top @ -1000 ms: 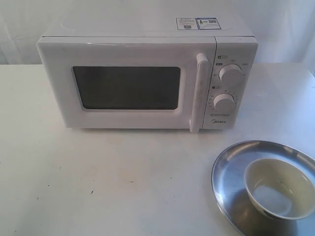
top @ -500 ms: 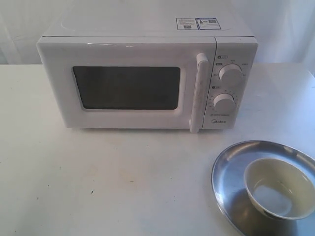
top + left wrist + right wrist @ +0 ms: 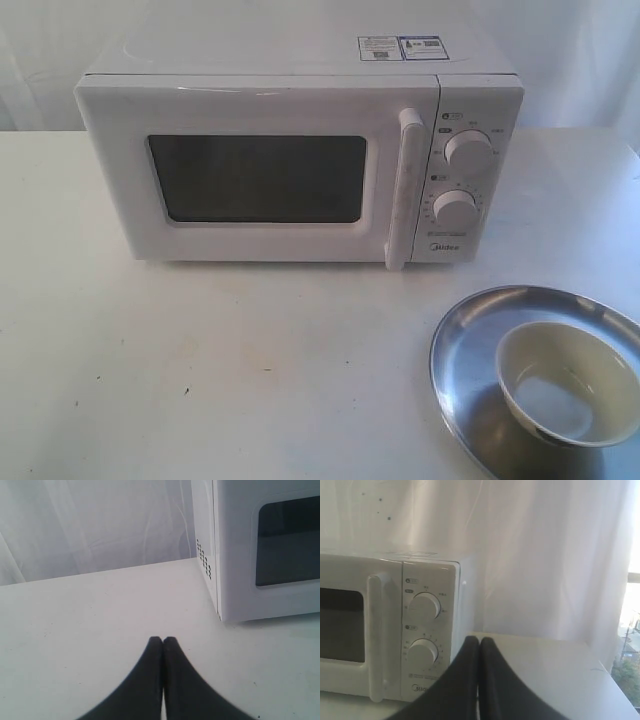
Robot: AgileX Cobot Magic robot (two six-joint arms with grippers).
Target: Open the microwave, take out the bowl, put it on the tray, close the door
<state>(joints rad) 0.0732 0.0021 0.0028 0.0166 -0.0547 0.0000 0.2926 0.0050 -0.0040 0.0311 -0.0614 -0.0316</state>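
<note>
The microwave (image 3: 290, 60) is standing in the upper middle of the exterior frame, its door (image 3: 255, 178) sitting flush shut. At lower right the bowl (image 3: 565, 382) is resting upright inside the tray (image 3: 465, 350) on the tabletop (image 3: 220, 370). The left hand (image 3: 163, 641) is hanging pinched fully together on nothing, near the microwave's side. The right hand (image 3: 479, 640) is likewise pressed together and empty, facing the dials (image 3: 426, 605). Every step is looking done; nothing seems left but parking the arms.

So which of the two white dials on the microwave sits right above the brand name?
The lower dial: the brand name is printed just beneath it, while the upper dial sits higher, nearer the top edge of the microwave.
</note>
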